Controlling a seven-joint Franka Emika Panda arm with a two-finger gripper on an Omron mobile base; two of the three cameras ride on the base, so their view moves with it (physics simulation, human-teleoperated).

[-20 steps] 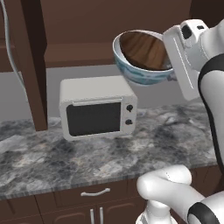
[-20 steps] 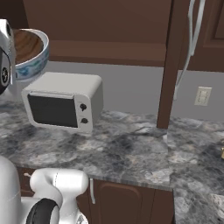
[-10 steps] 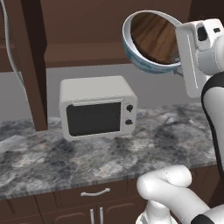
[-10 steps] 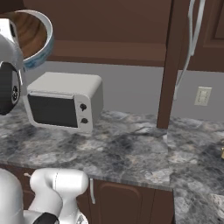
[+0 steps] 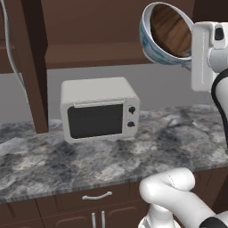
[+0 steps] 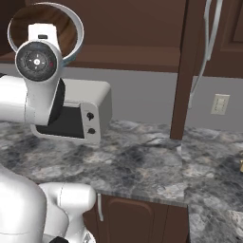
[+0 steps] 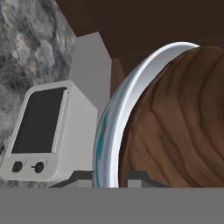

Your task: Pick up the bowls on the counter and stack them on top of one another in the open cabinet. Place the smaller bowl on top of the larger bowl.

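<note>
Gripping the rim of the larger bowl, the gripper is clenched on it, one finger on each side of the wall (tips largely hidden at the view's bottom edge); bowl held high and tipped steeply on its side, in front of the open cabinet, above and right of the white microwave; the smaller bowl sits nested inside it, wood grain facing out; the counter lies well below.
</note>
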